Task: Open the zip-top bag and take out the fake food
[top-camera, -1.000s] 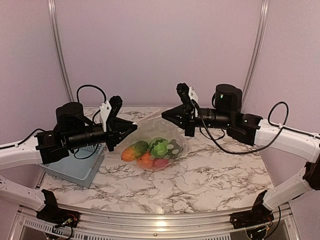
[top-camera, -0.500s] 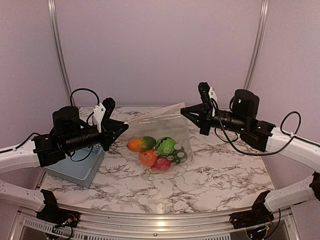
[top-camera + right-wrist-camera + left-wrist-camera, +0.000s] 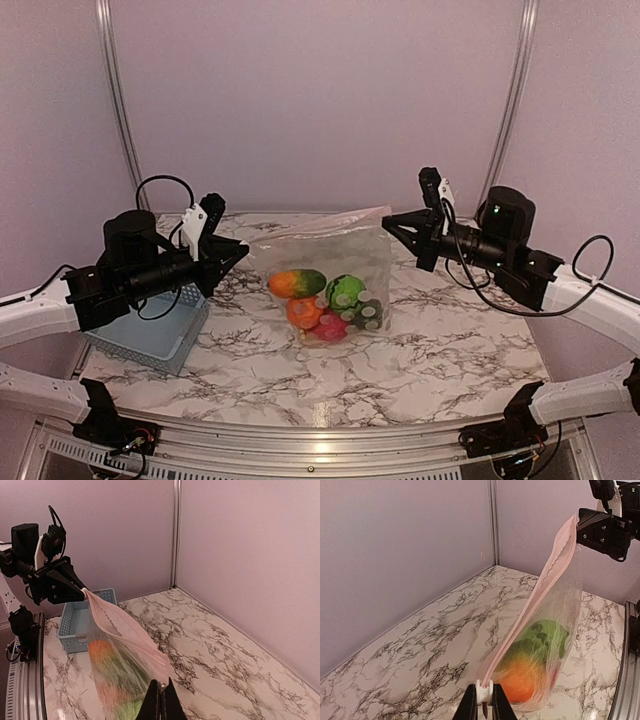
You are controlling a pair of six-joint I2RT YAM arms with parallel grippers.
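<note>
Clear, thin plastic, the zip-top bag point(image 3: 330, 250) hangs taut between the arms over the table point(image 3: 450, 350); limp, slippery, weighted low by light fake food point(image 3: 325, 300); left gripper point(image 3: 238, 250) and right gripper point(image 3: 392, 222) each pinch an end of the zip strip point(image 3: 547, 575), likely the firmest hold.

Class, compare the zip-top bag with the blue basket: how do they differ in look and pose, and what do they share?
The zip-top bag is see-through; the basket is slatted light blue. The bag is held up, pinched between left gripper and right gripper; the basket lies flat on the table. Both are plastic containers.
</note>
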